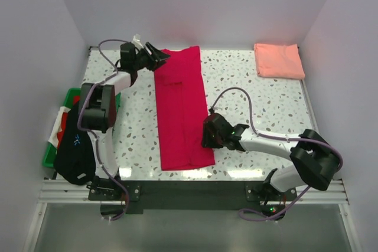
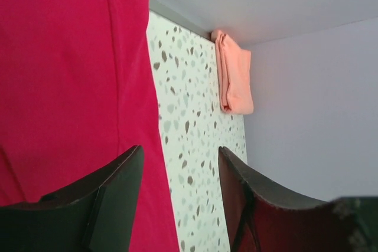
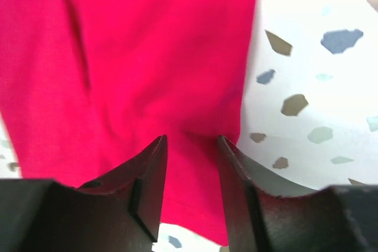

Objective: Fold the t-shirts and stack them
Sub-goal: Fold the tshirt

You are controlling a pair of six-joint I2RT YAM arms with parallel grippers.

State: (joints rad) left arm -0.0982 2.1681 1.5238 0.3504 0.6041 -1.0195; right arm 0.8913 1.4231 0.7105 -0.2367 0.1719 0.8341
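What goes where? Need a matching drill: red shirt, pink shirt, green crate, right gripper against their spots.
1 red t-shirt
2 pink t-shirt
3 green crate
4 right gripper

A folded, far right corner of the table
B beside the table's left edge
C long strip, middle of the table
D at the red t-shirt's right edge

Pairs: 1-C, 2-A, 3-B, 4-D

Top external: mounted high, on near side of crimson t-shirt (image 1: 182, 110), looked down and forward; far off, whole table (image 1: 280, 101) in frame. Left wrist: close, low, at crimson t-shirt's far-left corner, faced rightward across its far end to salmon t-shirt (image 1: 279, 60). Right wrist: closest, just above crimson t-shirt's right edge, near end, faced down onto cloth and bare table beside it. All three shared crimson t-shirt; top external and left wrist also shared salmon t-shirt.
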